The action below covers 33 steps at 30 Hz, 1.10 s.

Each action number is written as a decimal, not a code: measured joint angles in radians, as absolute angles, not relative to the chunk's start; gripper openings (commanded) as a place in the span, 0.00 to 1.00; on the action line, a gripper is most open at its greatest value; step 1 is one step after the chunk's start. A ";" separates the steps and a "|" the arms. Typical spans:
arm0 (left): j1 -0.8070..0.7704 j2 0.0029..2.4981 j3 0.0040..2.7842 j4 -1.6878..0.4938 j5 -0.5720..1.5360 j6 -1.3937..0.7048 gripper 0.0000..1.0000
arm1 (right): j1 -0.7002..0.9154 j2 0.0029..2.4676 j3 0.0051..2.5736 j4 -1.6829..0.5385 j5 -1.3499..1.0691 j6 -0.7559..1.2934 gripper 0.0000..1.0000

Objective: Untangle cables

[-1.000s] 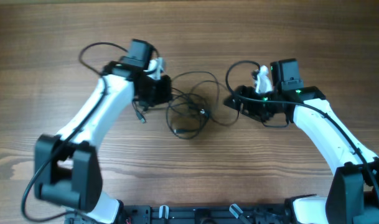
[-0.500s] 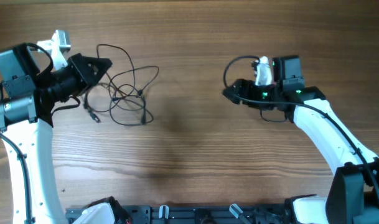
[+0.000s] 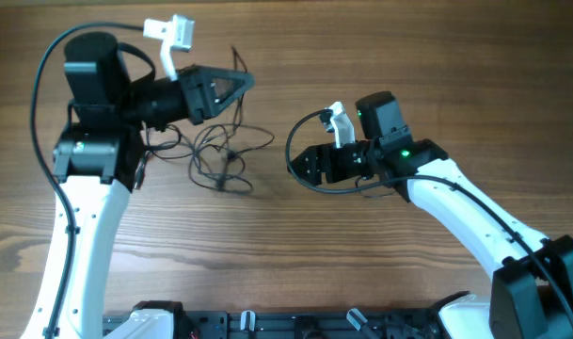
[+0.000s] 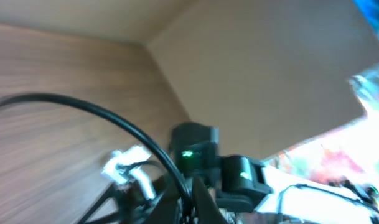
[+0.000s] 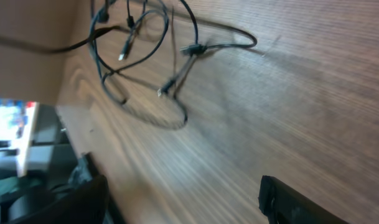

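The cables (image 3: 215,153) are thin black cords lying in loose loops on the wooden table, left of centre. My left gripper (image 3: 241,87) is raised above them, points right, and is shut on a cable strand that runs down to the bunch. In the blurred left wrist view that cable (image 4: 102,112) arcs into the closed jaws (image 4: 192,202). My right gripper (image 3: 303,168) is open and empty, low over the table to the right of the bunch. The right wrist view shows its fingers (image 5: 183,205) wide apart, with the cables (image 5: 145,37) ahead.
The table (image 3: 361,273) is bare wood. A black rail (image 3: 286,325) runs along the front edge. The right arm with its green light shows in the left wrist view (image 4: 195,149). Thick black wires loop from both arms.
My left arm has swung from the far left toward the centre and lifted, dragging the cable bunch right. My right gripper has moved left and nearer, toward the bunch.
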<state>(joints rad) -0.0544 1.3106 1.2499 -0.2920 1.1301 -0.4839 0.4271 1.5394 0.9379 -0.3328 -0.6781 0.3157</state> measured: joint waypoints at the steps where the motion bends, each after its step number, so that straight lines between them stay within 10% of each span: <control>1: -0.068 1.311 1.250 -0.244 1.147 -0.510 0.06 | 0.433 1.539 0.938 -0.318 -0.661 0.316 0.82; 14: -0.107 1.311 1.250 -0.123 1.178 -0.673 0.04 | 0.437 1.539 0.937 -0.186 -0.638 0.320 0.77; 33: -0.323 1.367 1.253 -0.424 0.377 -0.758 0.04 | 0.503 1.539 0.937 -0.118 -0.865 0.320 0.81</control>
<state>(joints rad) -0.3225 1.3666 1.2530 -0.4240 0.3771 -0.7582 0.5026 1.5394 0.9375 -0.1184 -0.8646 0.3199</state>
